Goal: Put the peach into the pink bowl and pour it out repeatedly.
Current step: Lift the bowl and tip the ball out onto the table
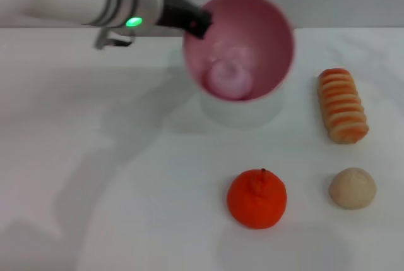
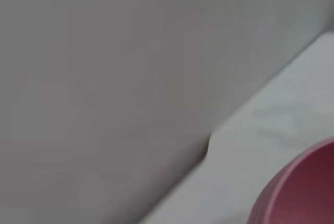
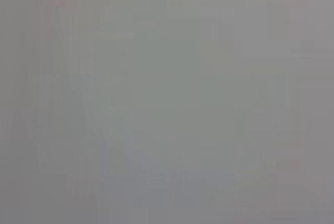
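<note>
The pink bowl (image 1: 243,37) is lifted off the white table and tilted so its opening faces me. The pale pink peach (image 1: 230,78) lies inside it, low against the wall. My left gripper (image 1: 201,22) is shut on the bowl's left rim, its arm reaching in from the upper left. In the left wrist view a part of the bowl's pink rim (image 2: 297,187) shows in one corner. My right gripper is out of view; the right wrist view shows only plain grey.
A bright orange round fruit (image 1: 257,198) sits at the front centre. A beige round ball (image 1: 352,187) sits to its right. A striped orange bread roll (image 1: 342,104) lies farther back on the right. The bowl's shadow falls on the table (image 1: 95,157) beneath it.
</note>
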